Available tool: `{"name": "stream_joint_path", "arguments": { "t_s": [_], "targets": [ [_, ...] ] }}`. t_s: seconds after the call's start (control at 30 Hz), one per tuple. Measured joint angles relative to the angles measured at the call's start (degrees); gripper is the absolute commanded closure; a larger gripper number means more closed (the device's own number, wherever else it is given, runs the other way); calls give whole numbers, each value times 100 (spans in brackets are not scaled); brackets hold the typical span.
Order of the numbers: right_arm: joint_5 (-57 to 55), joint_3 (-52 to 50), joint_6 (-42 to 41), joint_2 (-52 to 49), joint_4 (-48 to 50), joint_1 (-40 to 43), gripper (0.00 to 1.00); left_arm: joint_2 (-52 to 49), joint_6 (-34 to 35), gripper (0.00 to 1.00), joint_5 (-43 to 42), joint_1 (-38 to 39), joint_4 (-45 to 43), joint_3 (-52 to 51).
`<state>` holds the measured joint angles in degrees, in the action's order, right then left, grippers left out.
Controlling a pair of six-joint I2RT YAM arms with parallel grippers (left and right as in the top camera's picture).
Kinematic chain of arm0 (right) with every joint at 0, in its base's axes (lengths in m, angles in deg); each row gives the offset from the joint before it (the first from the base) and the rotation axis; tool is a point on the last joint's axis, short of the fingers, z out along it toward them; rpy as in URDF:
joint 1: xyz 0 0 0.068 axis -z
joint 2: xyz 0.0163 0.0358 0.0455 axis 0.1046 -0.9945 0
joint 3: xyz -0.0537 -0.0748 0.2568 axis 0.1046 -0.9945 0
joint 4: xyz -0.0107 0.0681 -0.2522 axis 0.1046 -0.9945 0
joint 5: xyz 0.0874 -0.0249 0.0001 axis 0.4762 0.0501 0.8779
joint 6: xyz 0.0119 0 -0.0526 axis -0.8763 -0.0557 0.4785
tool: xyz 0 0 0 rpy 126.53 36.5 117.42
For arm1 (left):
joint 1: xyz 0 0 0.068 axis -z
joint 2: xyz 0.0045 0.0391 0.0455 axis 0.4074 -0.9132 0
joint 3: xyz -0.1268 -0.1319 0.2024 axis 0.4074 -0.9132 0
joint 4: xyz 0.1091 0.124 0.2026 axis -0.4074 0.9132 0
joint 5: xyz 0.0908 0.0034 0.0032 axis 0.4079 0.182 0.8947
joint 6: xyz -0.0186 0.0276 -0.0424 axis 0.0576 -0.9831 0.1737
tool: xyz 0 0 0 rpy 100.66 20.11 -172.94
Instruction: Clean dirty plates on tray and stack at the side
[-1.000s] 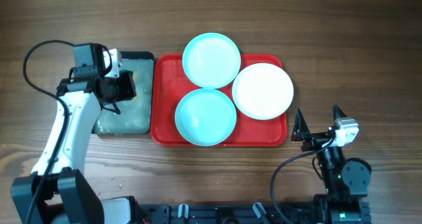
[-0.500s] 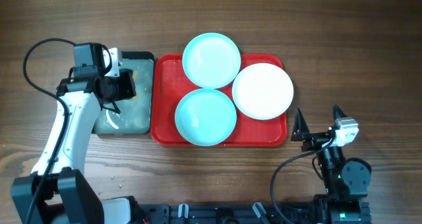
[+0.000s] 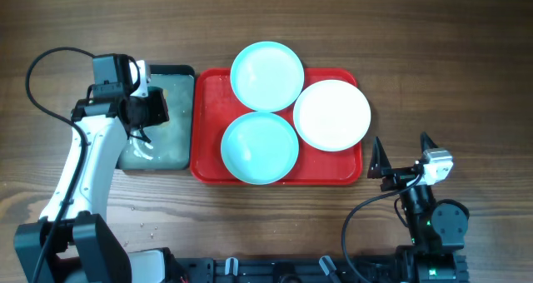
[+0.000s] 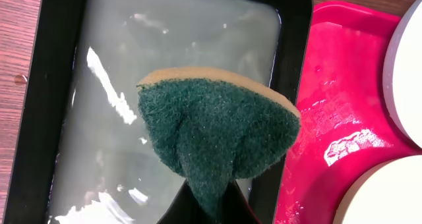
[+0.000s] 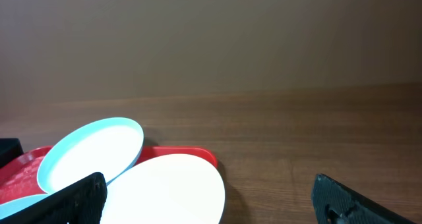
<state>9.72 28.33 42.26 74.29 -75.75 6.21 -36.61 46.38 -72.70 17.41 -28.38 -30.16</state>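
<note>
Left gripper (image 4: 211, 207): pinched tight on a sponge (image 4: 217, 132), with the dark green scouring face turned toward the wrist camera and the yellow layer showing along the far edge. Hung over the black tray (image 4: 33, 118), which held a shallow pool of cloudy water (image 4: 119, 66); could not be told whether the sponge touched the water.

Red tray (image 3: 208, 162): lay just to the right of the black tray, rim against rim, and well clear of the closed fingers.

Far cyan plate (image 3: 266, 76): overhung the far rim of the red tray. Near cyan plate (image 3: 259, 147): sat at the near rim, meeting the far one at its edge. White plate (image 3: 331, 115): sat on the right side, overhanging the right rim and pressed up against both cyan plates. All three lay to the right of the sponge, untouched by either arm.

Right gripper (image 3: 401, 141): spread wide, empty, parked low over the wooden table (image 3: 458, 50), near the right near corner of the red tray, with the white plate closest to it and no contact.
</note>
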Motion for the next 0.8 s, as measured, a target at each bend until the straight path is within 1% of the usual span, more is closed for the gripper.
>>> {"name": "stream_joint_path", "arguments": {
  "t_s": [0.5,0.63,0.8],
  "targets": [
    [0,0,0,0,0,0,0,0,0,96,17,0,-57,0],
    [0,0,0,0,0,0,0,0,118,96,275,0,-151,0],
    [0,0,0,0,0,0,0,0,179,96,339,0,-144,0]
  ]
}}
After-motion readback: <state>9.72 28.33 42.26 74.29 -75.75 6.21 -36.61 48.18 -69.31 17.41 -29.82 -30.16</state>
